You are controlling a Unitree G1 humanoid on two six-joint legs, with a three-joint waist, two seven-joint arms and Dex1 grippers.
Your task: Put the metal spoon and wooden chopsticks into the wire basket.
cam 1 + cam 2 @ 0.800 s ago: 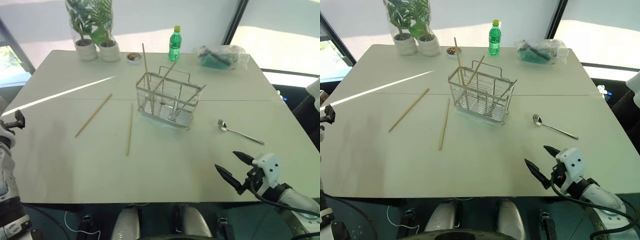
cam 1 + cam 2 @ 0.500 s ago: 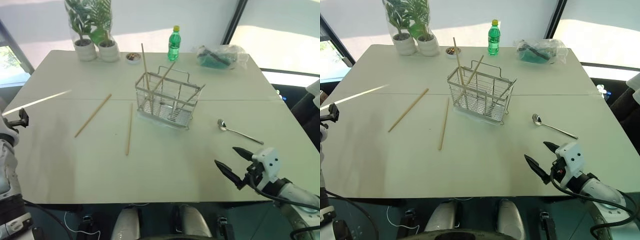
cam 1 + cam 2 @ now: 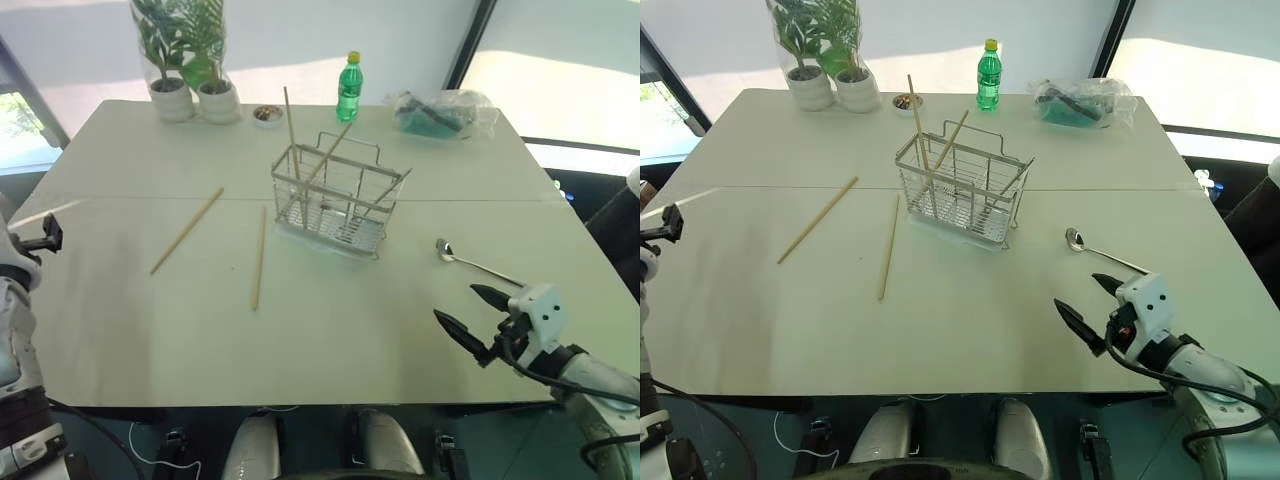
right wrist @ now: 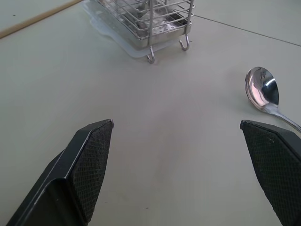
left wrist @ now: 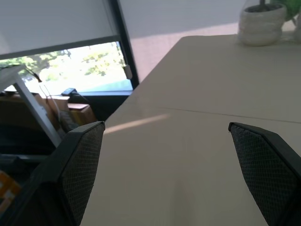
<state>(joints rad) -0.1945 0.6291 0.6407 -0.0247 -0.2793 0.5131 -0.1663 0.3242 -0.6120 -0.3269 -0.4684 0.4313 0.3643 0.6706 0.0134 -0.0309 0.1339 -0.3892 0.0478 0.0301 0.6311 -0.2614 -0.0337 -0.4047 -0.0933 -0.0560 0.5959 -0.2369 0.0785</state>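
Jaws wide apart on both your grippers, nothing held: right gripper (image 3: 1098,300) hovers at the table's (image 3: 760,330) near edge, left gripper (image 5: 174,174) off its left edge. Metal spoon (image 3: 1103,254) lies toward the right edge, wire basket (image 3: 960,195) mid-table (two wooden chopsticks (image 3: 923,140) in it, two (image 3: 855,235) flat beside).

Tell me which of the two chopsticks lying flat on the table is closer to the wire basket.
The chopstick lying nearly straight toward the robot, just left of the wire basket. The other chopstick lies slanted, farther left.

right gripper (image 3: 1090,308) | black fingers (mesh-textured pads) | white wrist | black cable
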